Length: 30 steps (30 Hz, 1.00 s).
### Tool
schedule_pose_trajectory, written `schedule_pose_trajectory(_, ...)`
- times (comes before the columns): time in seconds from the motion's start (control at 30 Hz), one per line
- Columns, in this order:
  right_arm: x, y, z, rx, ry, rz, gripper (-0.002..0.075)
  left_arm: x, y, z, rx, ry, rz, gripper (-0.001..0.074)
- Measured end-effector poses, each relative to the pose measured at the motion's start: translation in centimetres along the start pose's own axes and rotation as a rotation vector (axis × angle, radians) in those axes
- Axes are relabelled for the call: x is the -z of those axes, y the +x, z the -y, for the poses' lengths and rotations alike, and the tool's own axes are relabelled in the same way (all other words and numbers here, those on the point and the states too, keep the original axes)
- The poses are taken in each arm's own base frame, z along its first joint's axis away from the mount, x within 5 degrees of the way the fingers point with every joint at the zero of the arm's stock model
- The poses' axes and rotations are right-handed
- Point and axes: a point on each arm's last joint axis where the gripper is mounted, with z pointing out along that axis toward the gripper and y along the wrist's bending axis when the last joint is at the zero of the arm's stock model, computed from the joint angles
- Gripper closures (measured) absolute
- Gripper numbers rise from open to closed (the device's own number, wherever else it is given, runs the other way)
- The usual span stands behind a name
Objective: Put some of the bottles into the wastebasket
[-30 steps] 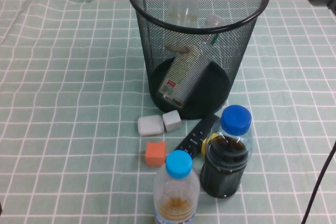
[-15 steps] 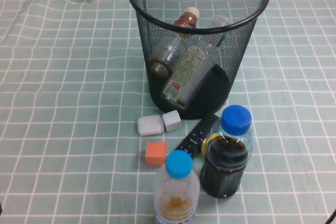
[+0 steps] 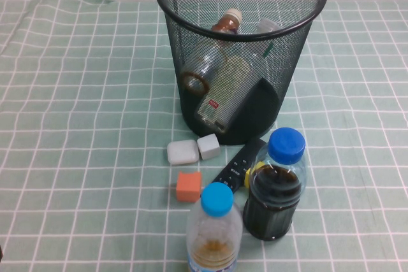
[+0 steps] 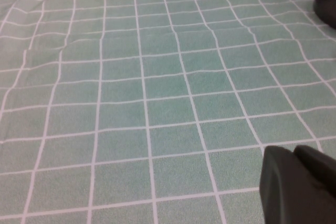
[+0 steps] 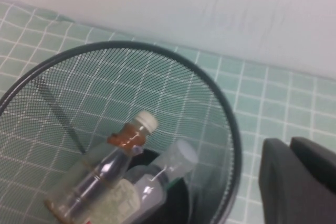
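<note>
Two bottles (image 3: 220, 68) lean inside the wastebasket (image 3: 241, 4); left gripper (image 4: 299, 184) low over the surface (image 4: 157, 77), right gripper (image 5: 299, 179) above the rim, both look together, so a careless descent could tip it.

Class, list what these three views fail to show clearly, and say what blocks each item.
1. Left claw: cropped by the left wrist view's edge; open or shut is unclear.
2. Right claw: likewise cropped in the right wrist view.
3. Bottle labels inside the wastebasket: veiled by mesh.
4. Remote control: partly behind the dark blue-capped bottle.
</note>
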Motion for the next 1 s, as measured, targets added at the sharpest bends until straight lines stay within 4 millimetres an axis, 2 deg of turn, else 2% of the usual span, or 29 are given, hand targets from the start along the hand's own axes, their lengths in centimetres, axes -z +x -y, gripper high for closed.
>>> schedule_pose_trajectory(0.17, 3.6, -0.4, 0.4, 0.078, 0.005, 0.067, 0.0729, 0.0, 0.0, 0.0, 0.000, 0.000, 0.000, 0.0735)
schedule_pose_trajectory(0.27, 5.8, 0.0, 0.8, 0.097, 0.014, 0.083, 0.0729, 0.0, 0.0, 0.0, 0.000, 0.000, 0.000, 0.0735)
schedule_pose_trajectory(0.4, 8.0, 2.5, 1.6, 0.150, 0.053, 0.037, 0.0729, 0.0, 0.0, 0.0, 0.000, 0.000, 0.000, 0.0735)
schedule_pose_trajectory(0.53, 8.4, 6.6, 2.5, 0.198, 0.088, 0.051, 0.0729, 0.0, 0.0, 0.0, 0.000, 0.000, 0.000, 0.0735)
schedule_pose_trajectory(0.63, 7.9, 10.8, 3.6, 0.191, 0.090, 0.116, 0.0730, 0.0, 0.0, 0.0, 0.000, 0.000, 0.000, 0.0735)
schedule_pose_trajectory(0.73, 7.9, 16.1, 5.0, 0.141, 0.106, 0.217, 0.0731, 0.0, 0.0, 0.0, 0.000, 0.000, 0.000, 0.0736)
schedule_pose_trajectory(0.9, 6.7, 26.5, 6.5, 0.083, 0.160, 0.305, 0.0732, 0.0, 0.0, 0.0, 0.000, 0.000, 0.000, 0.0736)
schedule_pose_trajectory(1.0, 6.6, 31.6, 7.0, 0.045, 0.212, 0.343, 0.0732, 0.0, 0.0, 0.0, 0.000, 0.000, 0.000, 0.0736)
